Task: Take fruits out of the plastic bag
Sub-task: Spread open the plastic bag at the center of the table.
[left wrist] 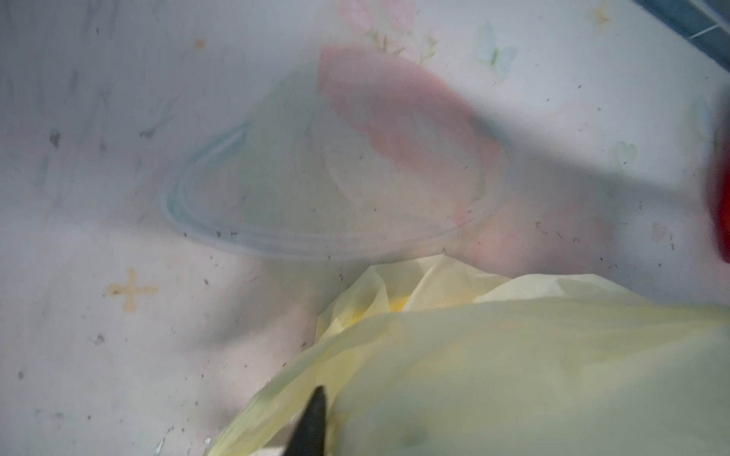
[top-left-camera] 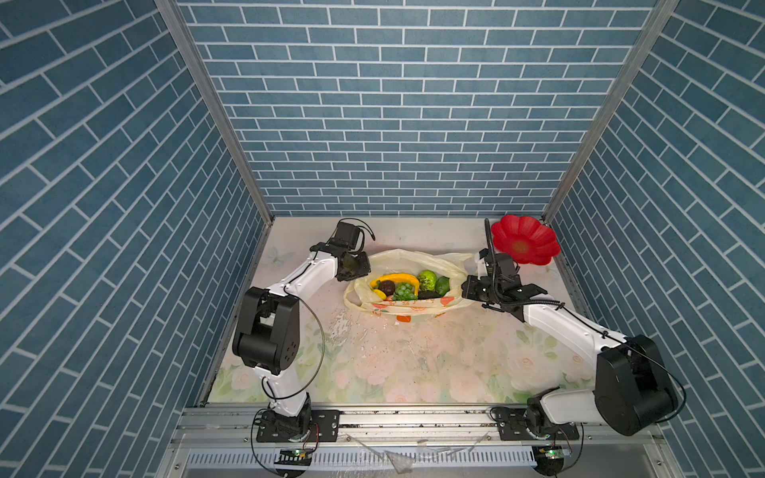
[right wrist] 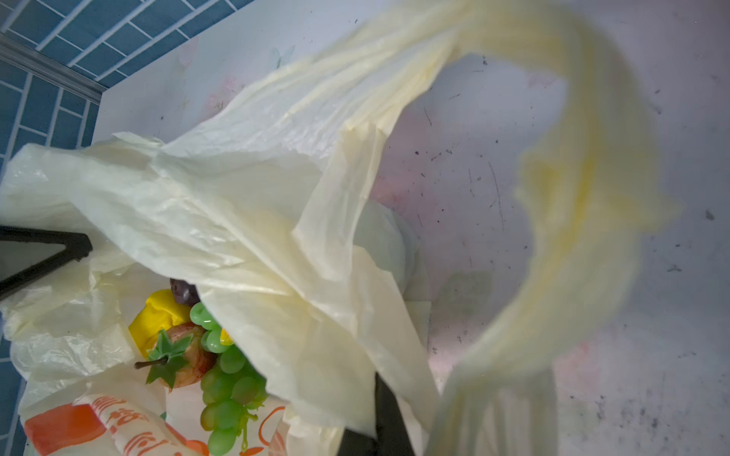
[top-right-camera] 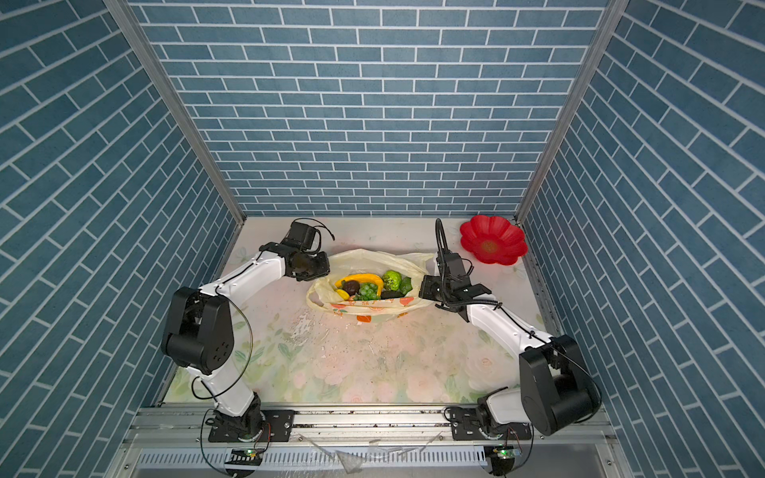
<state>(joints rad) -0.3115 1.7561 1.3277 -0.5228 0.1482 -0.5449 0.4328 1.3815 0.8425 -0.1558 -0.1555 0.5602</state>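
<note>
Looking at the plastic bag (top-left-camera: pixel 414 308), it's a thin, crinkly, pale cream-yellow carrier with orange fruit prints and red lettering on its near wall. It lies mouth-up on the flowery desk (top-left-camera: pixel 414 364), around the middle but toward the far side, stretched left to right between the two arms. The fruits (top-left-camera: pixel 407 285) are all piled inside: a yellow banana (top-left-camera: pixel 395 278) curving over a green grape bunch (top-left-camera: pixel 403 291), a bumpy green citrus (top-left-camera: pixel 427 280), a smooth green avocado (top-left-camera: pixel 443 283) at the right and a lemon (top-left-camera: pixel 378 294) at the left. The right wrist view also shows a strawberry (right wrist: pixel 185 359) tucked beside the grapes. The right claw (top-left-camera: pixel 467 288) is closed tight, pinching the film at the bag's right end, and one loop handle (right wrist: pixel 584 189) arcs up blurry next to it. The left claw (top-left-camera: pixel 360 268) sits at the bag's far-left rim with film draped over one fingertip (left wrist: pixel 312 418). It's about a quarter open, but I honestly can't tell whether it has hold of anything. A red flower plate (top-left-camera: pixel 523 240) sits in the far right corner.
</note>
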